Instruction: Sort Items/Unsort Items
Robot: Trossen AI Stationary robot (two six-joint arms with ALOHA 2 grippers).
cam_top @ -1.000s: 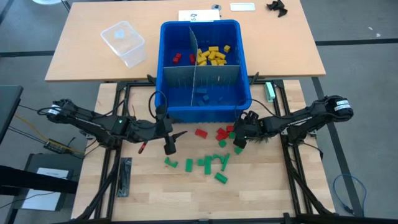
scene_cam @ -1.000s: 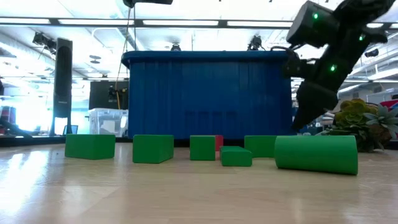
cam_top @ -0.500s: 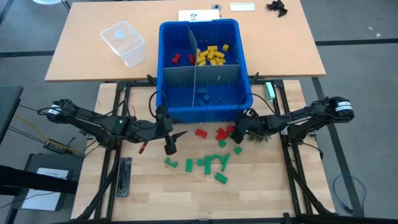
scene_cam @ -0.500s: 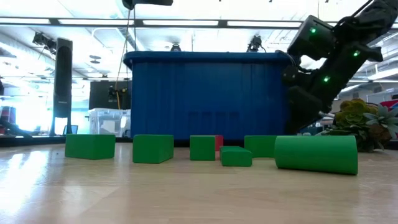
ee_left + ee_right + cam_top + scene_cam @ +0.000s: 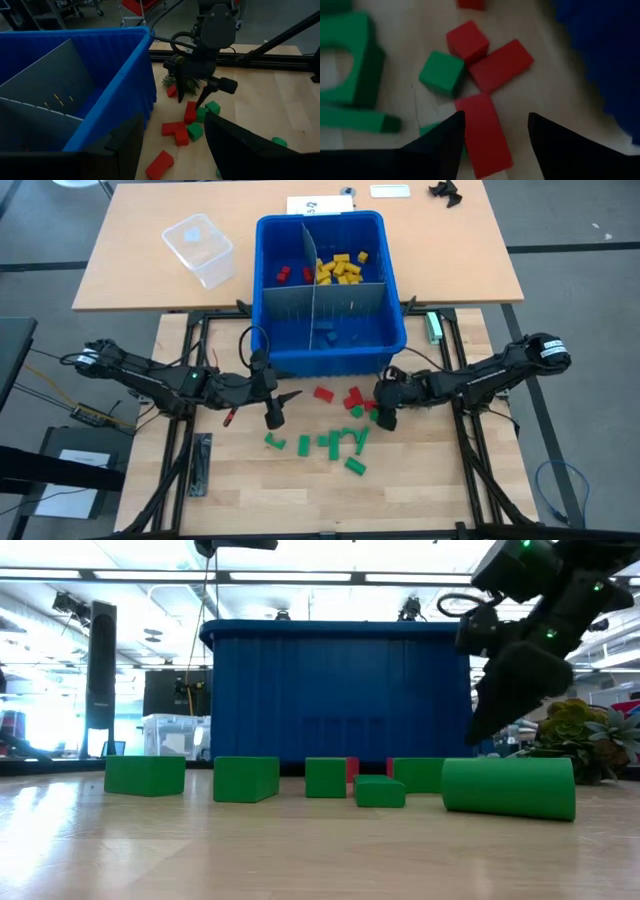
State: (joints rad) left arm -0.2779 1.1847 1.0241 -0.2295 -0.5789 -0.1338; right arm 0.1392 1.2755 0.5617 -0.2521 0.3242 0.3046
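Just in front of the blue bin (image 5: 330, 290), the right hand (image 5: 495, 127) hangs spread over a red block (image 5: 482, 130), light, stiff and best pinched across its long flat sides.

Blue bin (image 5: 330, 358) wall blocks far side; blocks (image 5: 345, 442) crowd centre; near boards free.

No writing, label, brand or number is legible anywhere. A white sheet (image 5: 321, 205) lies on the far table behind the blue bin (image 5: 395, 330), carrying a small dark mark, too small to make out.
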